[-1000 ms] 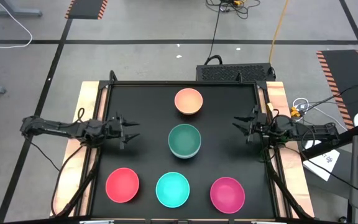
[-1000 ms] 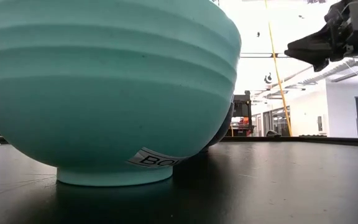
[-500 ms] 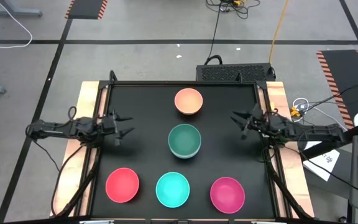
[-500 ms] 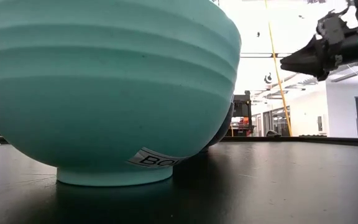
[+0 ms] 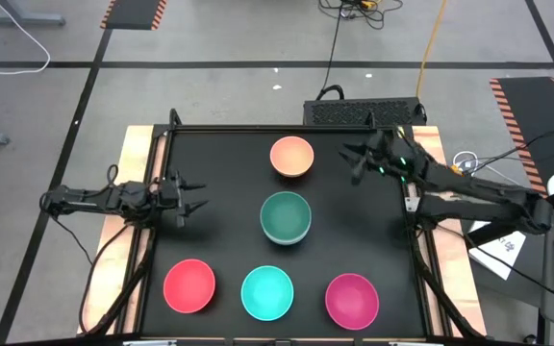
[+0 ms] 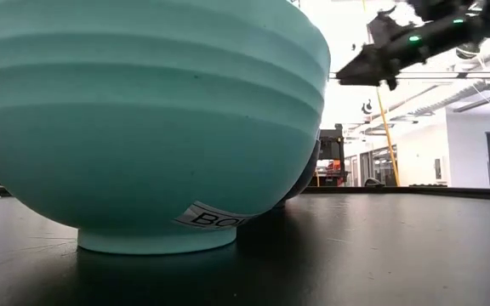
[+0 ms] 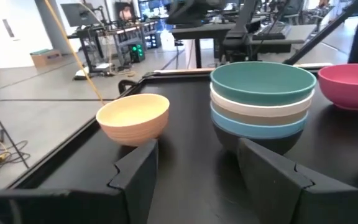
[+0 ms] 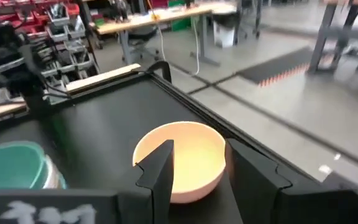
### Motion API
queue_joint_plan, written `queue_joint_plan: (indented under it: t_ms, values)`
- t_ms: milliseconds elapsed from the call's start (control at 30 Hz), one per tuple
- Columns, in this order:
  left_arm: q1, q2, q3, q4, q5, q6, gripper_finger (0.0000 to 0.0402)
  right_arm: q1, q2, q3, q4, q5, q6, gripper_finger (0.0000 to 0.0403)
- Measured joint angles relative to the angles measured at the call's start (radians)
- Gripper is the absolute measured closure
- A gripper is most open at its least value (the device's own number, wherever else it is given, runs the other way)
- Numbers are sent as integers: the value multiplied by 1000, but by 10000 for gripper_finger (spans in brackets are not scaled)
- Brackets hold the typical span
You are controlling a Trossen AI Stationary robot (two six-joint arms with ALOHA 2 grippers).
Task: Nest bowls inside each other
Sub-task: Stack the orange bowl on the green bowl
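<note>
A peach-orange bowl (image 5: 291, 156) sits on its foot at the far middle of the black table. My right gripper (image 5: 354, 160) hovers open just to its right and above it, pointing at it; in the right wrist view the bowl (image 8: 179, 162) shows between the two fingers, beyond them. At the table's centre stands a nested stack (image 7: 263, 102): dark green on top, then white, olive-grey, blue and black. Red-pink (image 5: 189, 285), turquoise (image 5: 267, 293) and magenta (image 5: 352, 299) bowls line the near edge. My left gripper (image 5: 194, 200) waits open at the left, pointing at the stack.
The table's raised frame (image 5: 407, 207) and wooden side strips border the black mat. The turquoise bowl (image 6: 143, 127) fills most of the low view. Bare mat lies between the stack and both side edges.
My right gripper has swung from the table's right edge toward the far edge and the peach-orange bowl, rising as it went, still open. My left gripper has drawn back a little toward the left edge. No bowl has moved.
</note>
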Motion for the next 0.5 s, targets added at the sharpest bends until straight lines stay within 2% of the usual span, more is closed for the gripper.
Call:
queue_joint_plan:
  t_ms: [167,333,500]
  values:
    - [0,0,0,-8,41,8,176,-190,216,144,-38,-186,-2,266]
    - [0,0,0,-27,42,34,176,-321,350,294,-138,-488,5,266]
    - [0,0,0,-37,44,56,176,-349,479,506,-353,-512,-48,266]
